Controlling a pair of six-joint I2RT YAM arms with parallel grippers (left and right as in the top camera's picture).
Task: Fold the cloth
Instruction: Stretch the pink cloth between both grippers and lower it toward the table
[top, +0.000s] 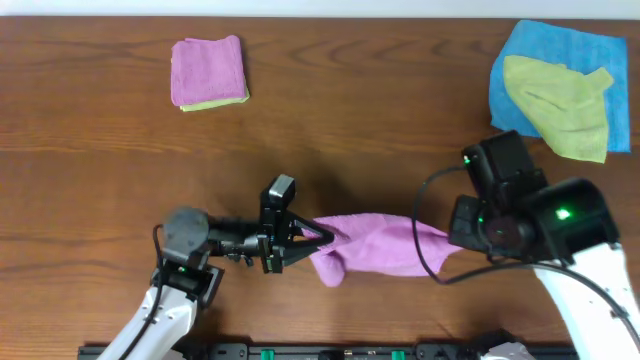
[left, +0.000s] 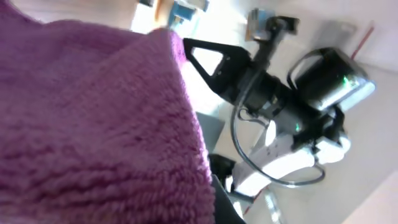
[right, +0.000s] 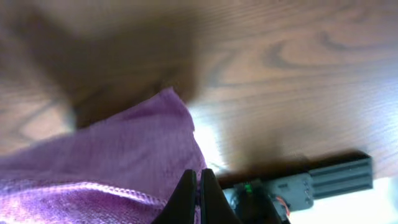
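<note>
Fuzzy purple cloth (top: 380, 248) stretches in a rumpled band near the wooden worktop (top: 330, 120)'s front edge. The left gripper (top: 318, 236) and right gripper (right: 199, 179) each pinch one end.

The overhead view is evenly lit and sharp, but both wrist views are blurred, with glare on the brown wooden table (right: 280, 62).

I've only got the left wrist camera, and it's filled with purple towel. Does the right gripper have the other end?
Observer: Yes; in the right wrist view the right gripper is shut on the cloth near its stitched hem.
Operator: How does it lie overall?
Observer: From overhead it stretches bunched between the left gripper and the right one.
Operator: Other cloths nearby?
Observer: None close; a folded stack sits back left, a blue cloth back right.
</note>
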